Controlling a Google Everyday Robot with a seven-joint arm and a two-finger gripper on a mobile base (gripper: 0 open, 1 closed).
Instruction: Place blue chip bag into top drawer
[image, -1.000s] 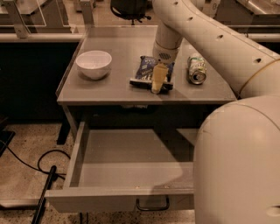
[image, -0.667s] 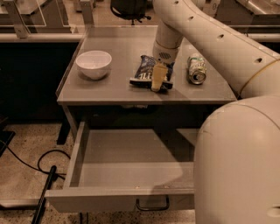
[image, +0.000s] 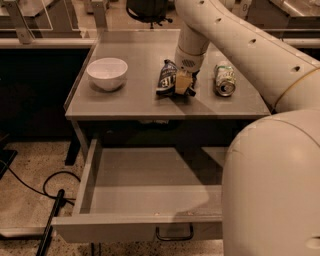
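The blue chip bag (image: 166, 78), dark navy with white lettering, is on the grey table top (image: 130, 100) near its middle, with its left side tipped up. My gripper (image: 183, 83) comes down from the white arm (image: 240, 45) and is closing on the bag. A beige finger (image: 180, 83) shows against the bag. The top drawer (image: 145, 197) is pulled wide open below the table and holds nothing. Its front panel (image: 115, 231) has a dark wire handle (image: 174, 234).
A white bowl (image: 107, 73) stands on the table's left part. A green-and-silver drink can (image: 225, 79) lies to the right of the gripper. My large white arm body (image: 272, 190) covers the drawer's right side. A black cable (image: 45, 192) lies on the floor at the left.
The gripper has stayed at about the same height, and the bag has gone from lying flat and wide to narrower and tipped up. The bowl, can and drawer have not moved.
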